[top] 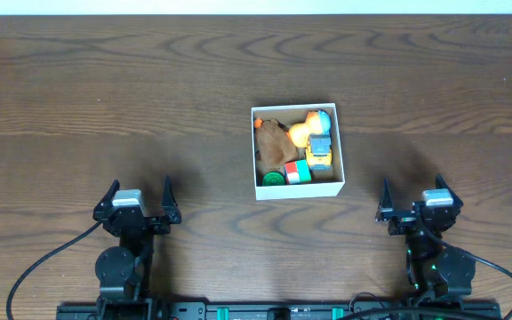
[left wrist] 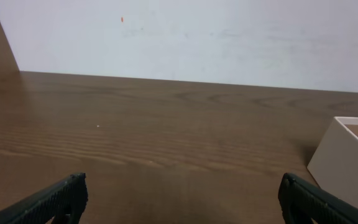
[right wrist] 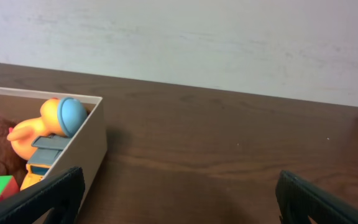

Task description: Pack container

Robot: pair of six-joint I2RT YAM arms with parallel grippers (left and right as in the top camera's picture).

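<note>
The container (top: pixel 340 151), a small white-walled square box, sits at the table's middle and holds several toys: a brown plush (top: pixel 274 144), an orange duck with a blue cap (top: pixel 309 126), a yellow and blue truck (top: pixel 321 153), a red and green block (top: pixel 297 172) and a green round piece (top: pixel 272 179). My left gripper (top: pixel 138 206) is open and empty near the front left. My right gripper (top: pixel 419 206) is open and empty near the front right. The box's corner shows in the left wrist view (left wrist: pixel 344 165). The right wrist view shows its wall (right wrist: pixel 89 146) and the duck (right wrist: pixel 45 121).
The dark wooden table (top: pixel 105 98) spreads around the box. A pale wall (left wrist: pixel 197 37) rises behind the table's far edge. Cables (top: pixel 43 267) run from both arm bases at the front.
</note>
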